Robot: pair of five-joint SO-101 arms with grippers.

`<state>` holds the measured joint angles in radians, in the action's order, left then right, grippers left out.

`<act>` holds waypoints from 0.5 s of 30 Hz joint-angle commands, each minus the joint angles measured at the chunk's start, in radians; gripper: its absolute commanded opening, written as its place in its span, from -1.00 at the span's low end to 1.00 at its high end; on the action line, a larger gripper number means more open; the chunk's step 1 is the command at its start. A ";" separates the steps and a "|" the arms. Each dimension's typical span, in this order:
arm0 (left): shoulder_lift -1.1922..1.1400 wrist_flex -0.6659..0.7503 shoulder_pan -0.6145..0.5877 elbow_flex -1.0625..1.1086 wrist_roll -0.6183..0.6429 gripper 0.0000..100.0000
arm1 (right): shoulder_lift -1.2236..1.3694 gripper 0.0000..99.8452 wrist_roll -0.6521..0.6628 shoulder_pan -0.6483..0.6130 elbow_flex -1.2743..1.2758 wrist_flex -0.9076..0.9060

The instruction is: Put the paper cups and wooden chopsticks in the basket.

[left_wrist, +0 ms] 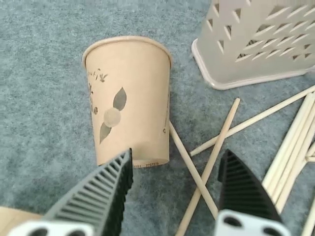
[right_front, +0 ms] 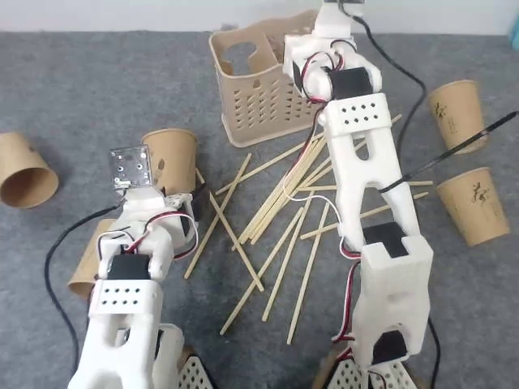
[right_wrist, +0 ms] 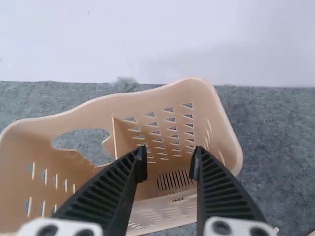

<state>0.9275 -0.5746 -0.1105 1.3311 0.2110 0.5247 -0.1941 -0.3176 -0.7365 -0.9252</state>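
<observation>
The left pincer (left_wrist: 178, 155) is held open beside a lying paper cup (left_wrist: 130, 98); the right pincer (right_wrist: 169, 150) is held open over the basket (right_wrist: 74, 115).

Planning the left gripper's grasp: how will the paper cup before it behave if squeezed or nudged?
Lying on its side, the paper cup would probably roll if nudged. Its thin wall may dent under a firm squeeze.
</observation>
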 commanded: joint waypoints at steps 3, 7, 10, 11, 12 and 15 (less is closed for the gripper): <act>0.028 0.029 -0.005 -0.005 -0.011 -0.46 | -0.004 -0.67 -0.012 0.008 -0.041 -0.091; 0.028 0.029 -0.005 -0.005 -0.038 -0.46 | -0.004 -0.67 -0.012 -0.021 -0.041 -0.239; 0.028 0.029 -0.005 -0.005 -0.041 -0.46 | -0.015 -0.67 -0.012 -0.054 -0.041 -0.306; 0.028 0.029 -0.005 -0.005 -0.043 -0.46 | -0.019 -0.67 -0.012 -0.065 -0.043 -0.315; 0.028 0.029 -0.005 -0.005 -0.043 -0.46 | -0.030 -0.67 -0.012 -0.076 -0.043 -0.317; 0.028 0.029 -0.005 -0.005 -0.043 -0.46 | -0.088 -0.67 -0.008 -0.097 -0.043 -0.303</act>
<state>0.9275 -0.5746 -0.1105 1.3311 0.1772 0.5263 -0.1941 -0.3759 -0.7549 -1.2306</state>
